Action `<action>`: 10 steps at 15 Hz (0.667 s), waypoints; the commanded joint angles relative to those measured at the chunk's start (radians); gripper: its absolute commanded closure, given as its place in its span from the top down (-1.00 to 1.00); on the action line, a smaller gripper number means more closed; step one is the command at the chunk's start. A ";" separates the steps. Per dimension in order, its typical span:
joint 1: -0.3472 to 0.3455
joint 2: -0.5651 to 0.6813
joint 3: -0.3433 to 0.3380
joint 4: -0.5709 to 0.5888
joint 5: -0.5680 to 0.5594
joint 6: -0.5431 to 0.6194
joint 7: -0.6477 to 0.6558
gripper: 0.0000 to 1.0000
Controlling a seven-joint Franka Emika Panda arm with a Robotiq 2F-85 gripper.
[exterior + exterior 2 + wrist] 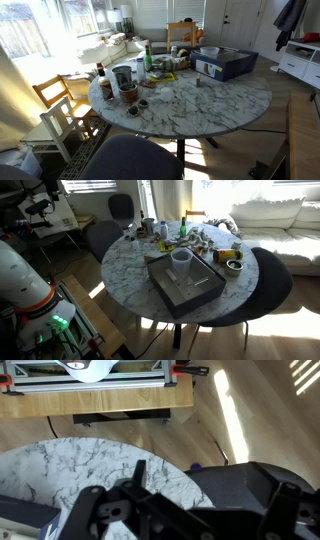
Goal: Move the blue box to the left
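Nearest the lens in the wrist view is the gripper (172,510), a dark mass of links filling the bottom of the frame. Its fingers are wide open there. Beyond it are part of the round marble table (60,465), wood floor (245,420), and at the far edge a bench (100,400) with a wooden top.

In an exterior view the box (224,64) sits on the far right of the table (200,110), close to the edge, with white labels on its dark blue side. The clutter stands to its left: a green bottle (147,58), a grey mug (122,76) and a brown bottle (100,73). A dark chair (125,160) is against the near rim. A wooden chair (58,95) stands on the left in sunlight.

In an exterior view from across the room, the box (200,300) lies at the near edge of the table (120,265), turned corner-on. A white cup (181,260) stands upright on its pale floor near the far wall. Bottles and jars crowd the far half of the table, and a small bowl (234,266) lies right of the box. A dark chair (272,280) stands on the right, with a white sofa (270,220) behind it.
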 commanded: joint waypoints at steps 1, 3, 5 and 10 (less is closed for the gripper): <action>-0.016 -0.001 0.011 0.003 0.005 -0.005 -0.007 1.00; -0.016 -0.001 0.011 0.003 0.005 -0.005 -0.007 1.00; -0.016 -0.001 0.011 0.003 0.005 -0.005 -0.007 1.00; -0.041 -0.018 0.004 -0.020 -0.012 0.026 0.016 1.00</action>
